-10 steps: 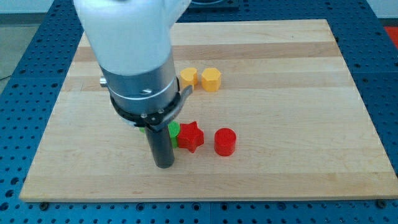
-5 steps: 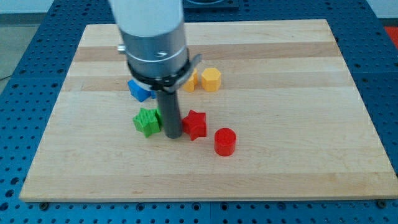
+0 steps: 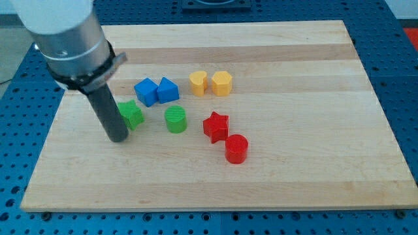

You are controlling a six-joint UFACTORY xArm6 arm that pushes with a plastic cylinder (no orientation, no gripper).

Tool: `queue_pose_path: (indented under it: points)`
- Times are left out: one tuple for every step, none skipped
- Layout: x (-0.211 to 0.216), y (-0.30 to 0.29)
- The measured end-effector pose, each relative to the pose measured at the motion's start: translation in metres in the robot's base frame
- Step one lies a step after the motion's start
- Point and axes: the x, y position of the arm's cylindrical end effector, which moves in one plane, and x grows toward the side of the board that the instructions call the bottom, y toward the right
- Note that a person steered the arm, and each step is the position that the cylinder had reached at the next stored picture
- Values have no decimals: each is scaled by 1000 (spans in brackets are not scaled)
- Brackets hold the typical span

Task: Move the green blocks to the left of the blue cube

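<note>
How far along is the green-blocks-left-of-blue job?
Partly done, none finished. One green block sits lower-left of the blue cube, with my tip touching its left side. The green cylinder still lies below and right of the blue blocks, so it remains to be pushed left.

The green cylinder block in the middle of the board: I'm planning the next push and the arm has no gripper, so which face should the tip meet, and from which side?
There is no gripping here, only pushing. My tip would best meet the green cylinder on its curved wall facing the view's right, squarely through its centre, since a round side slips off-line easily. It must travel toward the view's left, past the blue cube, and the red star sits close on that right side.
</note>
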Motion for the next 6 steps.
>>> queue_pose_path:
  points:
    - [29, 52]
    - [23, 96]
    - [-3, 129]
    - [-28, 143]
    - [-33, 135]
    - [-27, 95]
